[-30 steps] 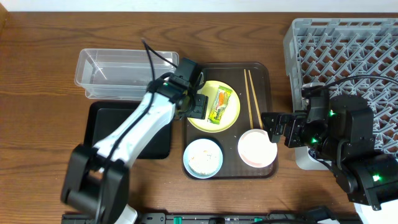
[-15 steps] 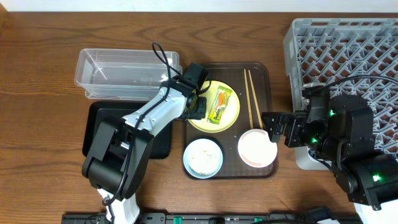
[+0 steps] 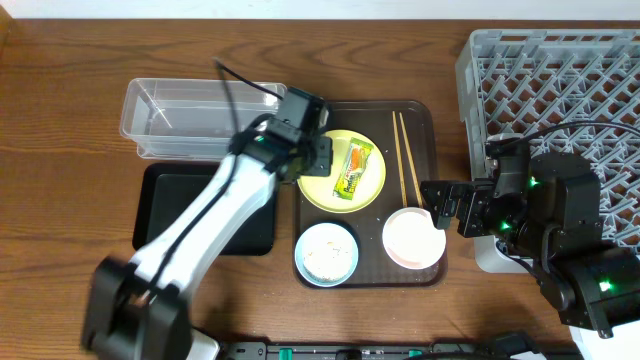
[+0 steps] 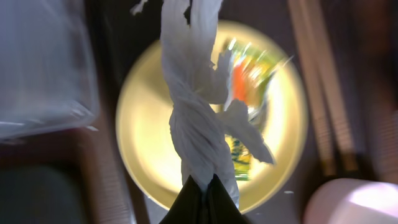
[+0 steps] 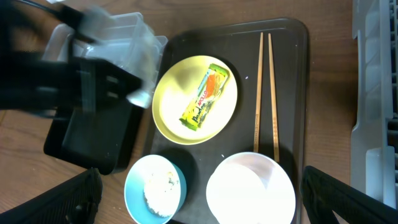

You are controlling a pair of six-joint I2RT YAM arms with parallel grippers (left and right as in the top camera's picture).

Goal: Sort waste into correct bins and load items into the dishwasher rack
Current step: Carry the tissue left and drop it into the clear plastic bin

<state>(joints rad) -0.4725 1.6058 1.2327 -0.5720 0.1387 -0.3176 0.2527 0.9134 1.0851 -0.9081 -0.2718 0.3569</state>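
Note:
My left gripper [image 3: 312,156] is shut on a crumpled white paper scrap [image 4: 194,112], which hangs twisted from the fingertips [image 4: 189,202] over the round yellow plate [image 4: 146,130]. A green-and-orange snack wrapper [image 3: 353,170] lies on that plate [image 3: 325,190]. The chopsticks [image 3: 405,155] lie side by side to its right. A light-blue bowl [image 3: 327,253] holds white rice, and a pink bowl [image 3: 413,238] sits beside it. My right gripper [image 5: 202,186] stands open above the pink bowl [image 5: 249,186], holding nothing.
Plate, bowls and chopsticks rest on a dark brown serving tray [image 3: 432,120]. A clear tub [image 3: 190,115] stands at the back left, with a black tray [image 3: 165,200] in front of it. The grey dishwasher rack [image 3: 560,70] fills the right side.
My left gripper has shut on the paper scrap at the plate's left edge and moved a little up with it. The right arm has not moved.

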